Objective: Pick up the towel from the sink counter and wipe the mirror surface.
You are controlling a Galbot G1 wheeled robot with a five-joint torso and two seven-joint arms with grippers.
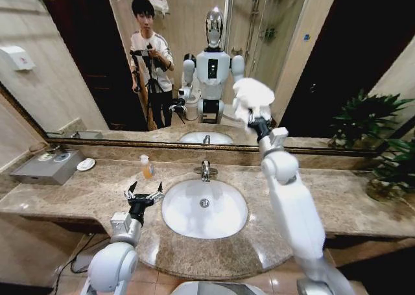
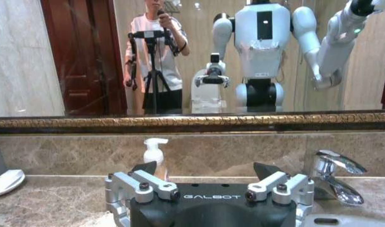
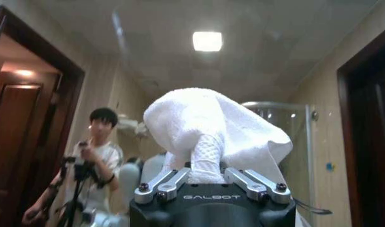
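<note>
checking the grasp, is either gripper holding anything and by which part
The right gripper pinches the white towel by a bunched lower fold, raised at the mirror. The left gripper is open and empty.

Left claw gapes above the sink counter, facing soap bottle, faucet and mirror

This is a bathroom, likely in a hotel or similar commercial building. A long mottled marble sink counter crosses the middle of the head view, with a white oval basin and a chrome faucet at centre. A wall-wide mirror with a bronze-gold frame fills the upper half. A soap pump bottle stands left of the faucet, a dispenser hangs at upper left, and what may be a glass shower enclosure is reflected at top centre.
</note>
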